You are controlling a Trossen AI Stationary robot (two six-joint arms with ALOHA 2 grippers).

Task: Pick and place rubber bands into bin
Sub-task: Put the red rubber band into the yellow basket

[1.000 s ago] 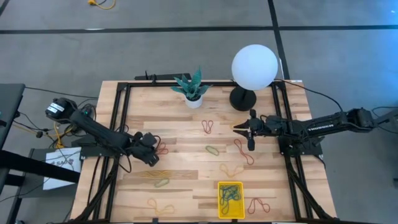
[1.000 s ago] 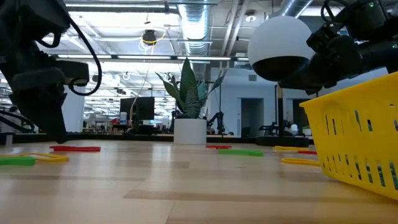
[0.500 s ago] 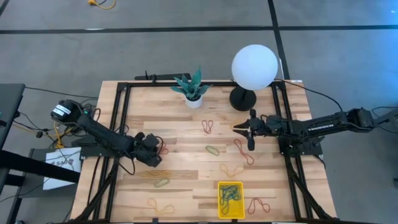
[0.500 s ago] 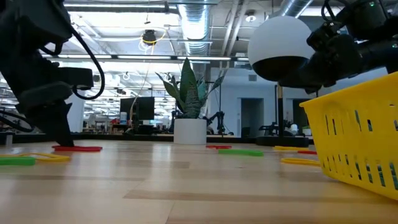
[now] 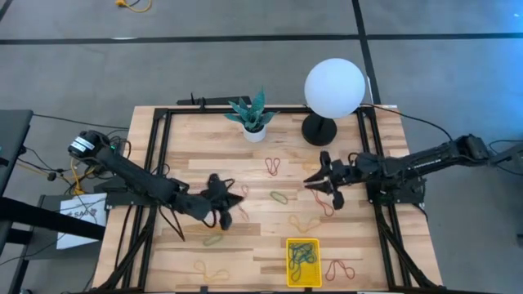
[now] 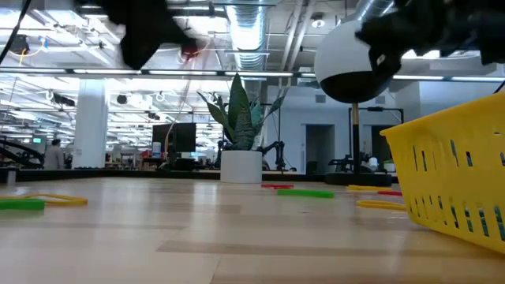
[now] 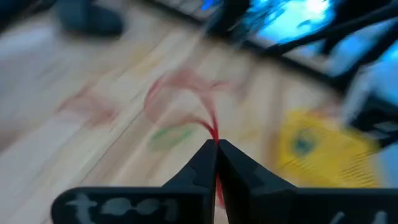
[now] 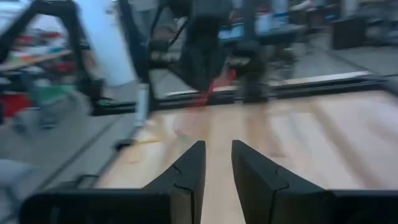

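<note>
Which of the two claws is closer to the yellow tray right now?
The right, though not by much. The left gripper, shut on a red rubber band, is up and to the left of the yellow bin. The right gripper is open, farther up the table beyond it.

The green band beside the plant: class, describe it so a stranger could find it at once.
Start at the potted plant on the table's far edge. Move toward the yellow bin; about halfway lies a small green oval band. The bands closest to it are red or yellow; it alone is green.
</note>
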